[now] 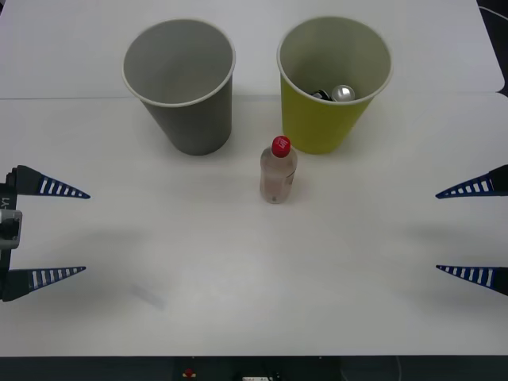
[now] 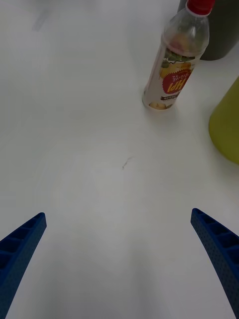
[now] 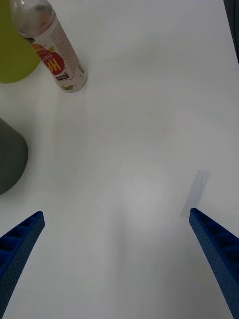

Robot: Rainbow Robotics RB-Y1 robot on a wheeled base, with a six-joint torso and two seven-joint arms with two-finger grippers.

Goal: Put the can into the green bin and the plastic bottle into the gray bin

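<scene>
Flanking the plastic bottle (image 1: 278,171), both tools gape.

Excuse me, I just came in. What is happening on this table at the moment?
A two-armed robot is sorting rubbish. The can already lies inside the green bin. The plastic bottle stands upright on the table in front of the two bins, not yet in the gray bin. The left pincer and the right pincer wait open at the table's sides, holding nothing.

Looks like a robot test lab. Plain white worktop (image 1: 238,302), bare apart from staged props. Dark equipment strip along near edge.
</scene>
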